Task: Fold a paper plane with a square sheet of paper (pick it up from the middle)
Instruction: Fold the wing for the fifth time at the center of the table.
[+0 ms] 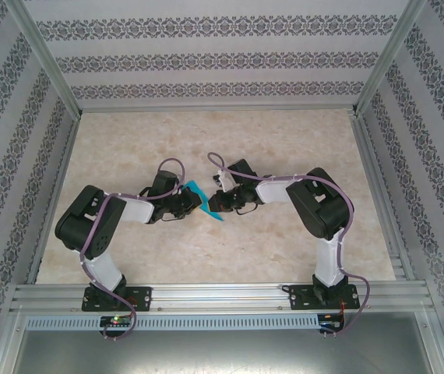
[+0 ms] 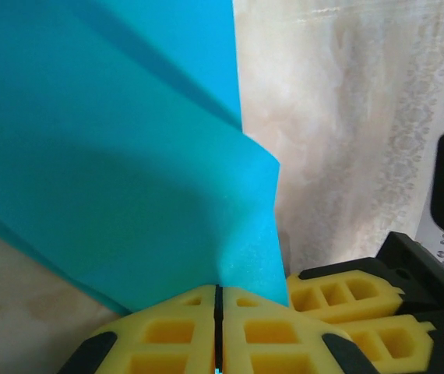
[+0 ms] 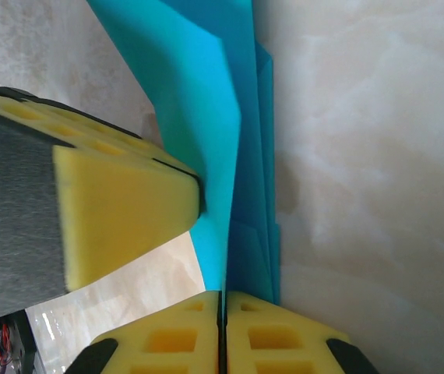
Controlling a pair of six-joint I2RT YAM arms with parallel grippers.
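Observation:
The teal-blue sheet of paper (image 1: 204, 198) is folded into layered, creased panels and rests between my two grippers on the middle of the table. My left gripper (image 1: 194, 201) is shut on its lower edge; in the left wrist view the paper (image 2: 128, 156) rises from the closed yellow fingertips (image 2: 175, 331). My right gripper (image 1: 212, 204) is shut on another edge of the paper (image 3: 241, 202), whose stacked layers stand up from the jaws. The left gripper's yellow finger (image 3: 121, 222) presses the paper from the side. The two grippers almost touch.
The marble-patterned table (image 1: 284, 148) lies under both arms. Metal frame rails (image 1: 214, 296) run along its near edge and patterned walls (image 1: 206, 62) close in the back and sides. The right gripper's yellow fingers (image 2: 347, 300) sit close beside the left jaws.

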